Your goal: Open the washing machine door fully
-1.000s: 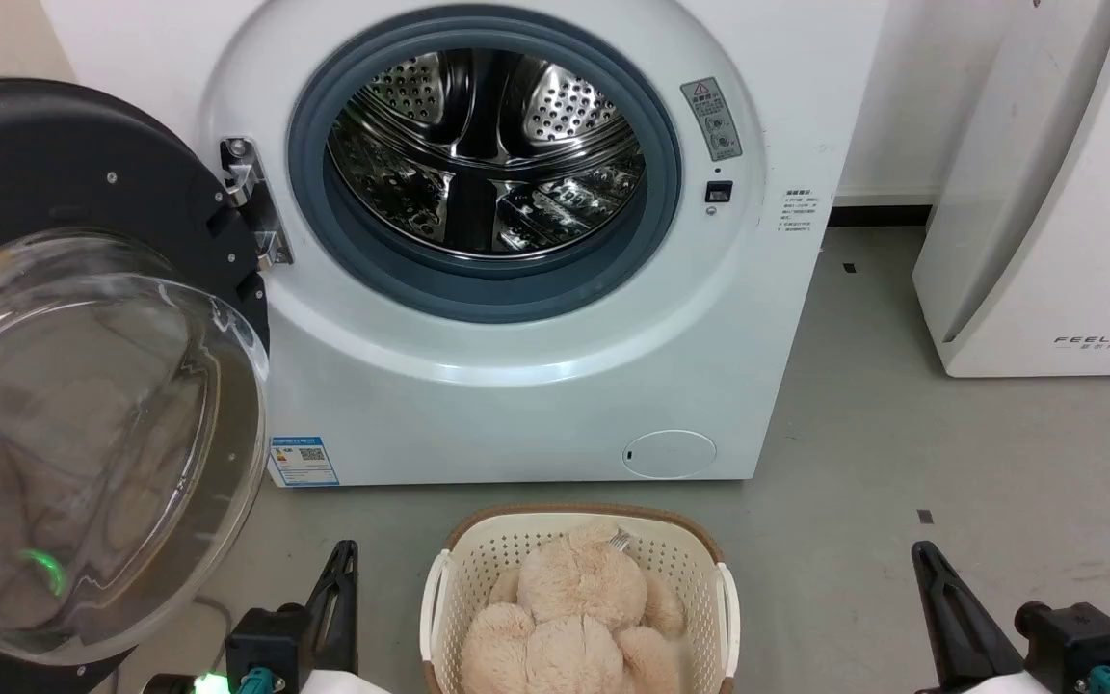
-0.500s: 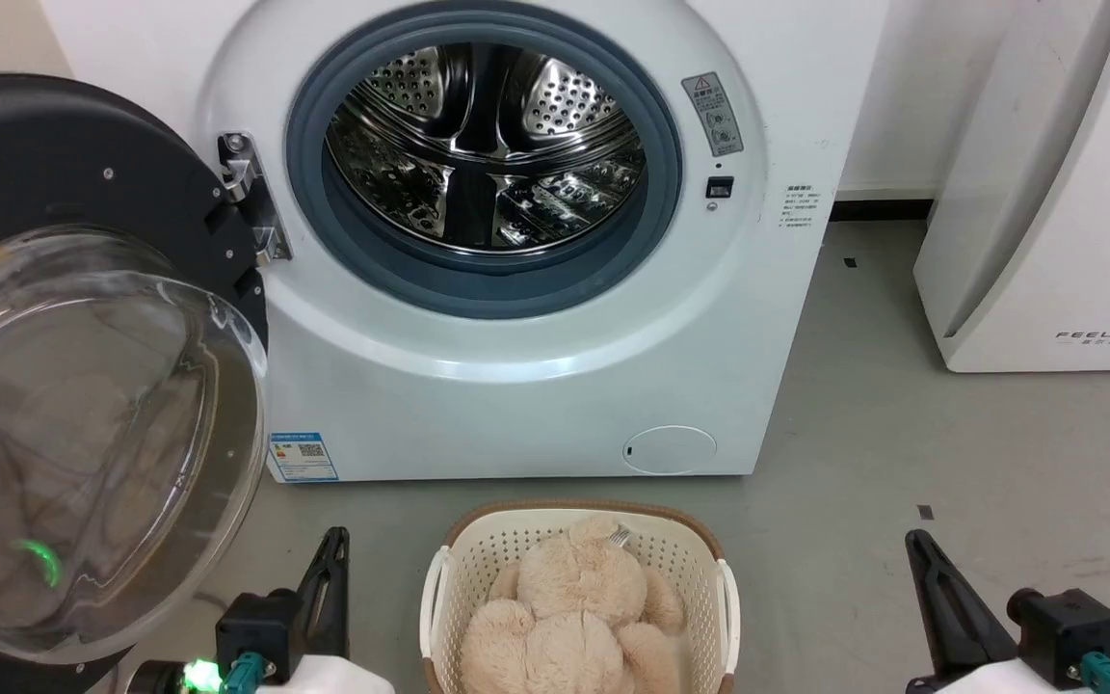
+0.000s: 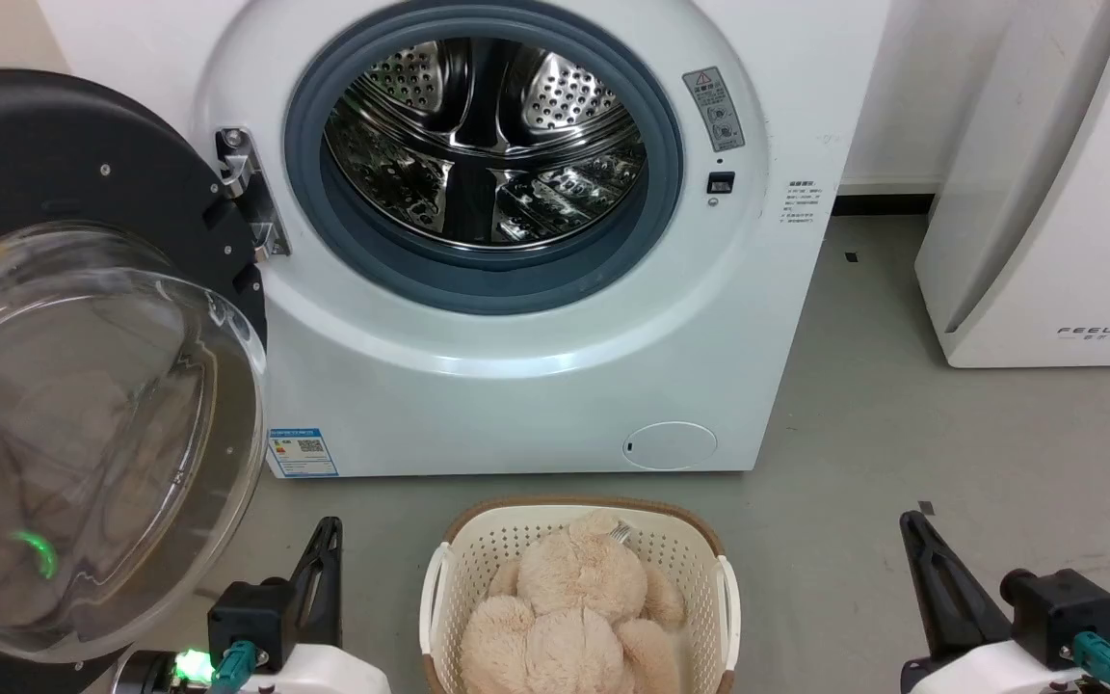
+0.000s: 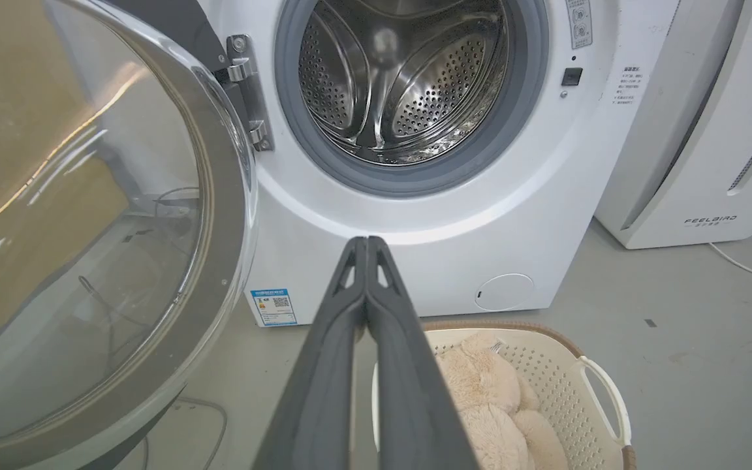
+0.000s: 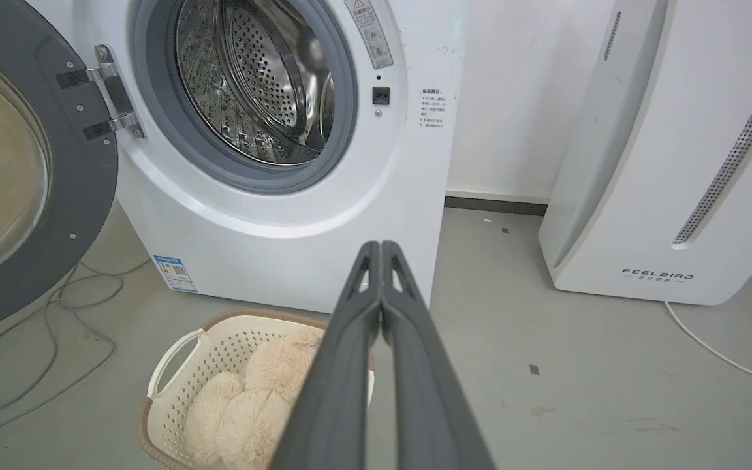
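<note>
1. Since a second ago, both grippers have crept a little higher in the head view and show more of their wrists. The whole scene has slid up only slightly, which is the camera's own shift. The door and machine lie as they did.
2. The left gripper (image 3: 328, 528) has its two fingers pressed flat together with nothing between them, as the left wrist view (image 4: 366, 243) shows plainly.
3. The right gripper (image 3: 906, 520) is likewise clenched on nothing, its tips meeting in the right wrist view (image 5: 381, 245).
4. The washing machine door (image 3: 83, 386) stands swung wide open, up and to the left of the left fingertips and apart from them. Its glass bowl bulges toward the camera.
5. The metal hinge (image 3: 249, 193) holds the door to the washing machine (image 3: 536, 386), which stands straight ahead of both pairs of tips with its steel drum (image 3: 483, 145) exposed.
6. A cream basket (image 3: 454, 559) sits on the floor between the two grippers, holding a beige plush toy (image 3: 569, 598).
7. A white appliance marked FEELBIRD (image 3: 1046, 193) stands ahead and right of the right fingertips.
</note>
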`<state>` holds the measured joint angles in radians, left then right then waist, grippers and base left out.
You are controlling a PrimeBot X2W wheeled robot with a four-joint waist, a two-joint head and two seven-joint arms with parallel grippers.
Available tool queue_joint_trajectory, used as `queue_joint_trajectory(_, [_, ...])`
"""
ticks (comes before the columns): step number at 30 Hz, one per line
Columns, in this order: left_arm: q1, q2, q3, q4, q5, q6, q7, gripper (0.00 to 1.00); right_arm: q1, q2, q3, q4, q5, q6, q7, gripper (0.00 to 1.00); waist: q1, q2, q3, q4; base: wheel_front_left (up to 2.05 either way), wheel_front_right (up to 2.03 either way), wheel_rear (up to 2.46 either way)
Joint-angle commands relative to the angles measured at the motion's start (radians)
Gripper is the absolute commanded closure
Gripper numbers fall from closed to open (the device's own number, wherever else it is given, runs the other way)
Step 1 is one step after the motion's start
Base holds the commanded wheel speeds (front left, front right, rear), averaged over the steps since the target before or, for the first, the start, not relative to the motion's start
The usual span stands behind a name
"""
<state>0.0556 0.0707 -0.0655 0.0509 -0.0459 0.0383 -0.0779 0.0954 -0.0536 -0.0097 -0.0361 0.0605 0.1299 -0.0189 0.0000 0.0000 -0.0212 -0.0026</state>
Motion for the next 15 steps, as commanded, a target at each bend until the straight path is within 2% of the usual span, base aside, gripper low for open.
queue_joint_trajectory(1, [-0.019, -0.005, 0.007, -0.008, 0.009, -0.006, 0.009, 1.0, -0.019, 0.002, 0.002, 0.005, -0.013, 0.001, 0.003, 1.0, 0.0, 0.0, 0.001, 0.0, 0.0, 0.0, 0.0])
queue_joint_trajectory(15, [-0.032, -0.011, 0.028, -0.023, 0.022, -0.017, 0.033, 1.0, -0.046, 0.003, 0.005, 0.016, -0.029, 0.001, 0.009, 1.0, 0.0, 0.0, 0.008, 0.001, 0.0, 0.0, 0.0])
